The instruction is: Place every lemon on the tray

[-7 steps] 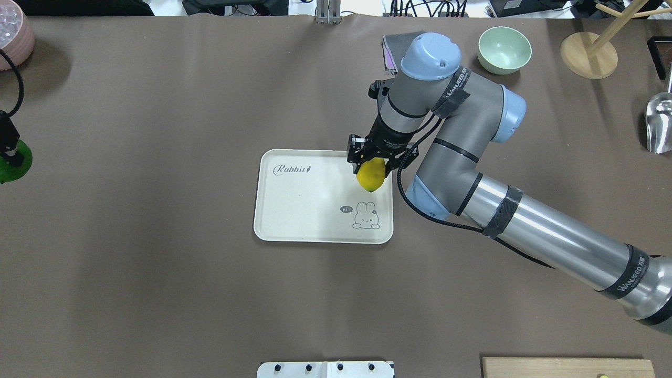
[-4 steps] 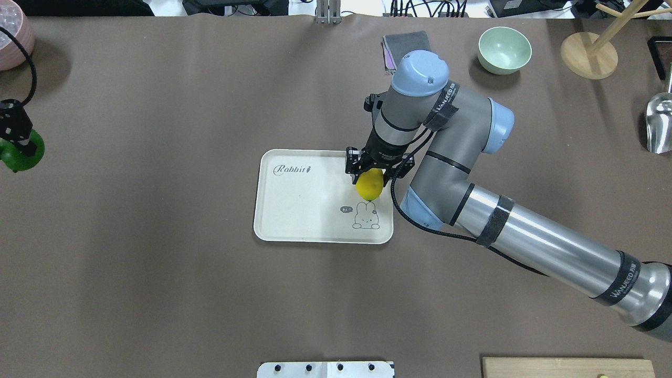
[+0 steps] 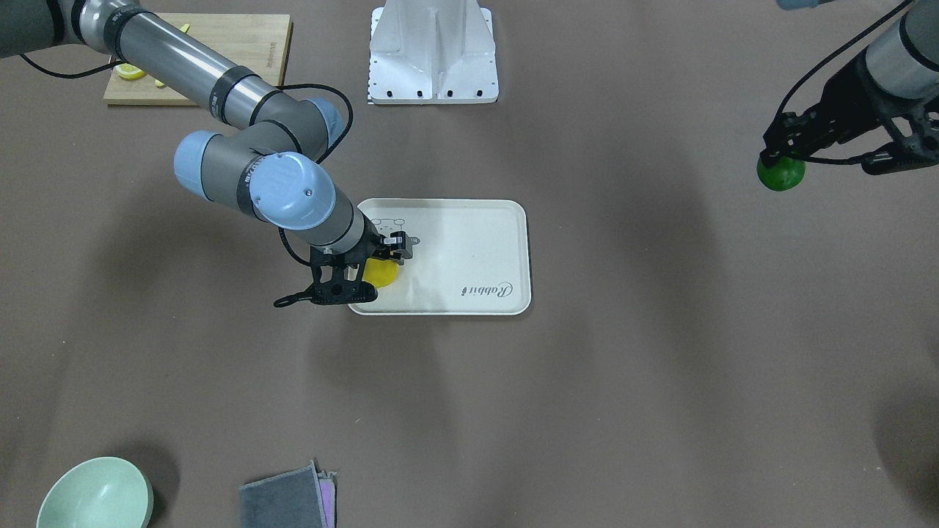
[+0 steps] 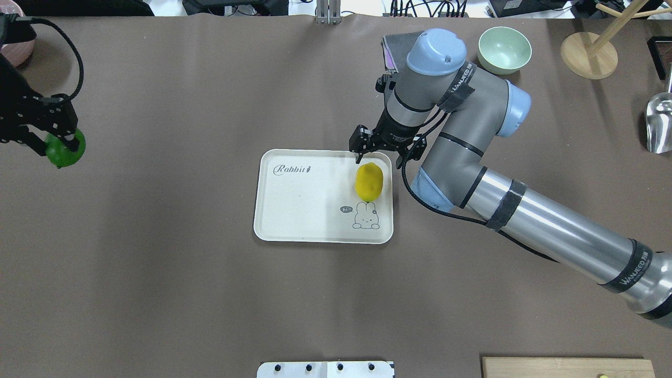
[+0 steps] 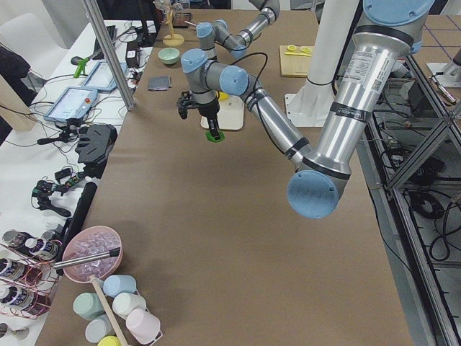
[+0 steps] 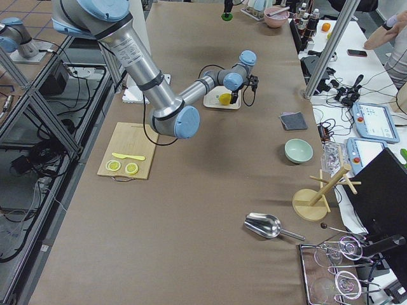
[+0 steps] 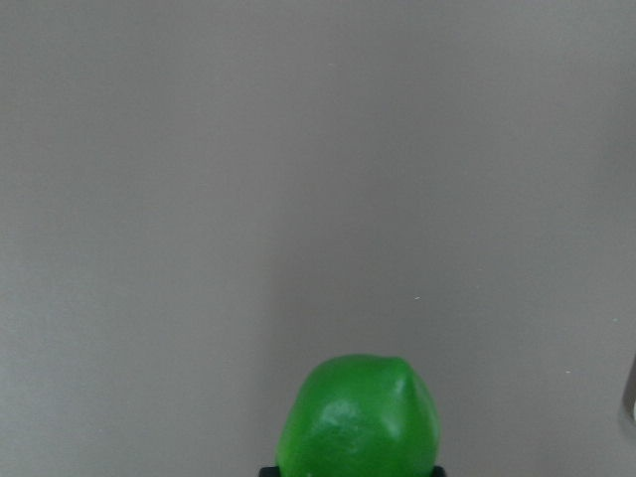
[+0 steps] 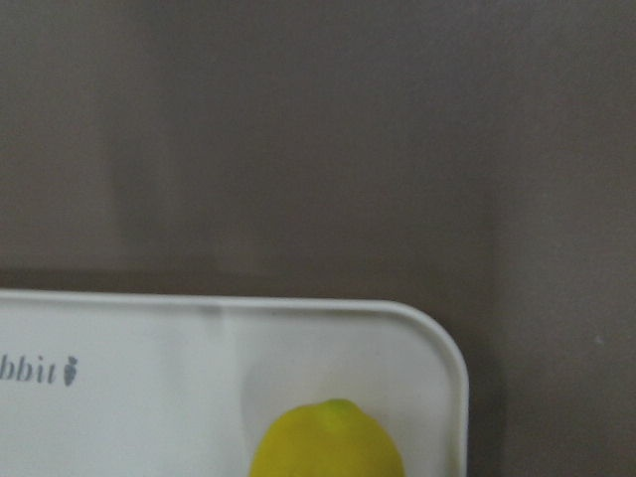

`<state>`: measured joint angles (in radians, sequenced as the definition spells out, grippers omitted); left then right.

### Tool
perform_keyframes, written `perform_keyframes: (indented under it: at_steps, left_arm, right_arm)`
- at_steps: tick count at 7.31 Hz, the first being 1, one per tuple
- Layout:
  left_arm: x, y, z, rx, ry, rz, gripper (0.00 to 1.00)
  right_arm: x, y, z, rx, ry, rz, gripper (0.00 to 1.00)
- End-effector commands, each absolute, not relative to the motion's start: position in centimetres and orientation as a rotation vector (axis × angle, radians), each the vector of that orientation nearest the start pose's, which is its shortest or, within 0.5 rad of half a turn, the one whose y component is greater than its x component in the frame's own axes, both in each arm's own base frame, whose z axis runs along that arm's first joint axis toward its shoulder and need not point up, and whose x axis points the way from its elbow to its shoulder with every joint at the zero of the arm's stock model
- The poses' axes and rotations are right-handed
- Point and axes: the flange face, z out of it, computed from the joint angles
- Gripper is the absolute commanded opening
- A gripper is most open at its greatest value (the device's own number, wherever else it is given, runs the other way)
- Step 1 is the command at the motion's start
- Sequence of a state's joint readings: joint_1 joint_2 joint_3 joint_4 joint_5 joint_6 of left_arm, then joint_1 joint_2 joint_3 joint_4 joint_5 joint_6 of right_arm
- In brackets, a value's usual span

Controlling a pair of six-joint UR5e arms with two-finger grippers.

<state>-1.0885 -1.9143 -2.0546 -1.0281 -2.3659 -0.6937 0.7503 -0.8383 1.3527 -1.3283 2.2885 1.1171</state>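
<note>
Two arms work over one brown counter (image 4: 157,289), the largest surface in view. Right arm (image 4: 551,236) reaches in to mid-counter; left arm (image 3: 902,44) is out at the robot's left end. Cream tray (image 4: 294,210) lies flat at centre, with the "Rabbit" script in its far left corner in the overhead view and a small animal drawing (image 4: 366,215) in its near right corner. Wooden cutting board (image 3: 220,44) sits at the robot's near right and carries a lemon slice (image 3: 130,71); it is well apart from the tray. Grey cloth (image 3: 286,502) and pale green bowl (image 4: 504,50) sit along the far edge, on the right arm's side. Yellow lemon (image 4: 369,181) lies on the tray in its right half, between the far right corner and the drawing, long axis running far to near. Right gripper (image 4: 381,156) hangs over the tray's far right rim, jaws spread, and is apart from the yellow lemon; the right wrist view shows the fruit's end and the tray corner, with no finger on it. Green lemon (image 4: 63,155), the smaller fruit, is off the tray, well to the left. Left gripper (image 4: 52,143) has its jaws pinching the green lemon. This fruit does not touch the counter.
</note>
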Motion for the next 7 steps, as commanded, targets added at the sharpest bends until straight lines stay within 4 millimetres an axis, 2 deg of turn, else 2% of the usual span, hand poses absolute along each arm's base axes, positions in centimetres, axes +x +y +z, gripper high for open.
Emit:
perform_keyframes:
  at_steps: [1, 2, 3, 4, 5, 6, 7]
  left_arm:
    - [22.2, -50.1, 28.8, -0.254, 0.803, -0.144, 0.0]
    - [24.8, -50.3, 28.1, -0.272, 0.798, -0.125, 0.0]
    - [26.7, -51.2, 26.8, -0.274, 0.802, -0.135, 0.0]
    - [29.9, -51.8, 25.7, -0.29, 0.813, -0.165, 0.0]
    - [34.7, -50.6, 24.9, -0.288, 0.805, -0.2, 0.0]
    - [37.9, -49.1, 23.8, -0.258, 0.795, -0.223, 0.0]
    - [41.1, -48.9, 21.7, -0.261, 0.789, -0.215, 0.0]
  right_arm:
    - [-44.4, -59.1, 28.1, -0.155, -1.014, 0.045, 1.0]
    - [-41.6, -58.9, 30.4, -0.11, -1.026, 0.002, 1.0]
    - [-38.1, -58.6, 31.4, -0.041, -1.049, -0.075, 1.0]
    - [-33.5, -57.1, 34.2, -0.015, -1.071, -0.129, 0.99]
    - [-30.0, -55.6, 36.3, 0.02, -1.088, -0.196, 0.99]
    - [-27.8, -53.0, 37.6, 0.06, -1.091, -0.259, 0.99]
    - [-26.4, -49.8, 38.9, 0.098, -1.085, -0.347, 0.99]
